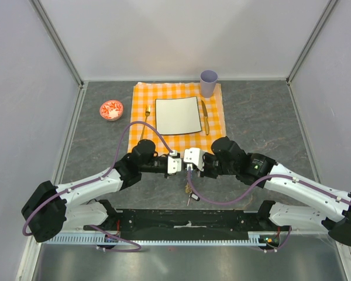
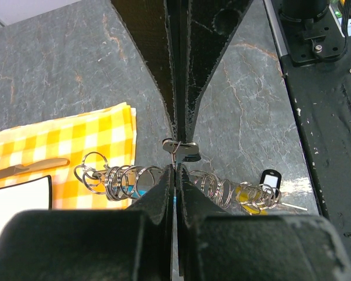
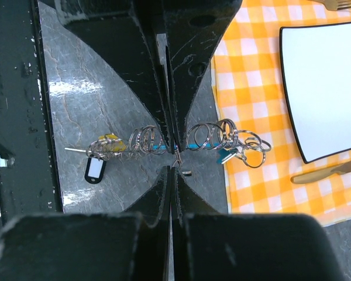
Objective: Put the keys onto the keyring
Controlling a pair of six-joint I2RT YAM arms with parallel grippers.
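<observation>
The grey stone table [image 1: 263,123] fills the middle of the top view. An orange checked cloth [image 1: 146,96] lies at upper centre, with a white square plate [image 1: 177,115] on it. A purple cup [image 1: 209,82] stands at the cloth's upper right corner. A red-and-white bowl [image 1: 111,109] sits on bare table just left of the cloth. A gold knife [image 1: 204,114] lies right of the plate and a gold fork [image 1: 146,114] left of it.

The two arms meet tip to tip at the centre of the top view, below the cloth. The left gripper [image 2: 174,168] has its jaws pressed together. The right gripper [image 3: 172,171] is likewise closed and seems to pinch a small silvery piece [image 2: 182,149] at its tip; whether that is a key or a ring is too small to tell.

The keyring [image 3: 207,136], a string of linked silvery rings, lies on the table under the tips, at mid-frame in both wrist views. Its turquoise tag [image 3: 227,155] is at the cloth end. A black tag [image 3: 95,170] and a yellowish piece [image 3: 109,139] are at the other end.
</observation>
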